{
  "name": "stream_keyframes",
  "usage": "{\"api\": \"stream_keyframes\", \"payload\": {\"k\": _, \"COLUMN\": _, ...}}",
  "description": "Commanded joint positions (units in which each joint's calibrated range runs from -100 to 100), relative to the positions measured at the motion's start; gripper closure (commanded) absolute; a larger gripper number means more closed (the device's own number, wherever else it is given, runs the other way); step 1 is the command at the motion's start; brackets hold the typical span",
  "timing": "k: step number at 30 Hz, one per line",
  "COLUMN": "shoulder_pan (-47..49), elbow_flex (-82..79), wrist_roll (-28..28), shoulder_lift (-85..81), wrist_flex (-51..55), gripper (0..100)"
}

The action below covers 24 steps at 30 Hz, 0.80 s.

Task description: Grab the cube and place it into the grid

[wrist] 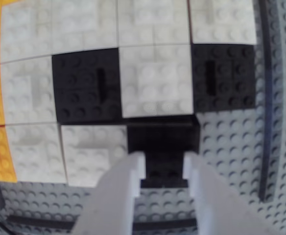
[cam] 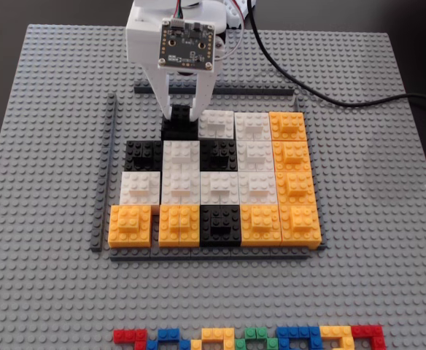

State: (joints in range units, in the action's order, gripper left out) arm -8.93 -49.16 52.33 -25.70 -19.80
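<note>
On the large grey studded baseplate [cam: 45,146], in the fixed view, lies the grid [cam: 217,182], a rectangular array of square white, black and orange LEGO blocks framed by thin dark grey strips. The white arm reaches in from the top edge, and its white two-finger gripper [cam: 181,111] stands over the grid's top row, in the second cell from the left as this view shows it. Between the fingers sits the cube [cam: 179,125], a black studded square LEGO block with a smaller raised brick on top; the fingers pinch that raised brick from both sides. The cube lies in the cell just beside a white block [cam: 217,122] to its right and directly above another white block in the row below. The top-left cell next to it shows bare baseplate. A black cable [cam: 330,95] runs off to the right, and a row of small multicoloured bricks [cam: 249,338] lines the bottom edge.

In the wrist view, the gripper [wrist: 163,166] enters from the bottom, and its two white fingers [wrist: 128,171] close on the raised brick of the cube [wrist: 162,139]. The cube sits tilted and a little higher than the neighbouring blocks of the grid [wrist: 155,81], touching a white block on one side, with bare grey baseplate [wrist: 231,142] on the other.
</note>
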Motion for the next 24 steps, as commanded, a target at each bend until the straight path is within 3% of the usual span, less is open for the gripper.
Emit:
{"api": "stream_keyframes", "payload": {"k": 1, "shoulder_pan": 0.35, "elbow_flex": 0.00, "wrist_roll": -0.24, "shoulder_lift": -0.35, "wrist_flex": -0.81, "gripper": 89}}
{"api": "stream_keyframes", "payload": {"k": 24, "shoulder_pan": -0.17, "elbow_flex": -1.18, "wrist_roll": 0.05, "shoulder_lift": -1.56, "wrist_flex": -0.96, "gripper": 87}}
